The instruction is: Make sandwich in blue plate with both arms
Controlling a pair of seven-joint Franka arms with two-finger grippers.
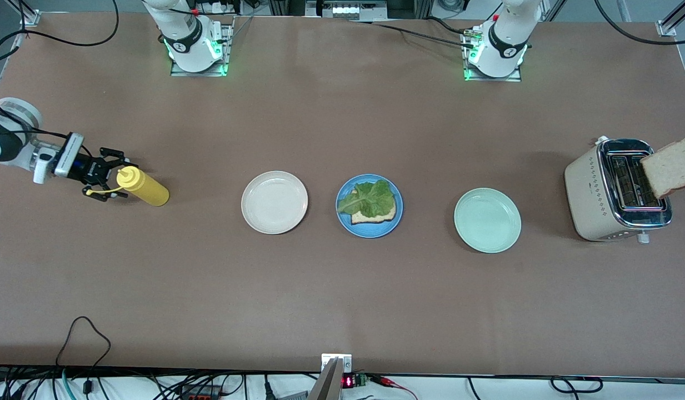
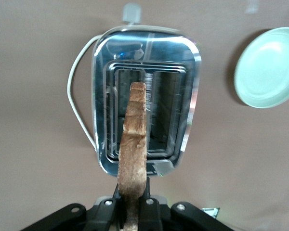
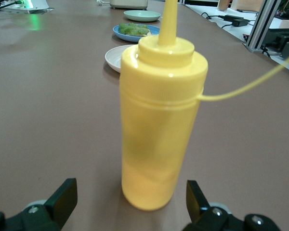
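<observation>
The blue plate (image 1: 375, 231) lies mid-table and carries one bread slice (image 1: 380, 216) with a green lettuce leaf (image 1: 370, 199) on top. My left gripper (image 2: 133, 197) is shut on a second bread slice (image 2: 134, 130), held on edge over the toaster (image 2: 188, 96) slots. In the front view that slice (image 1: 671, 166) hangs above the toaster (image 1: 589, 194) at the left arm's end of the table. My right gripper (image 3: 131, 195) is open, low at the right arm's end, its fingers standing wide on either side of an upright yellow squeeze bottle (image 3: 161, 125) without touching it.
A cream-white plate (image 1: 274, 201) lies beside the blue plate toward the right arm's end. A pale green plate (image 1: 487, 220) lies between the blue plate and the toaster. The yellow bottle (image 1: 145, 187) stands near my right gripper (image 1: 113, 179). Cables trail along the table's edge nearest the front camera.
</observation>
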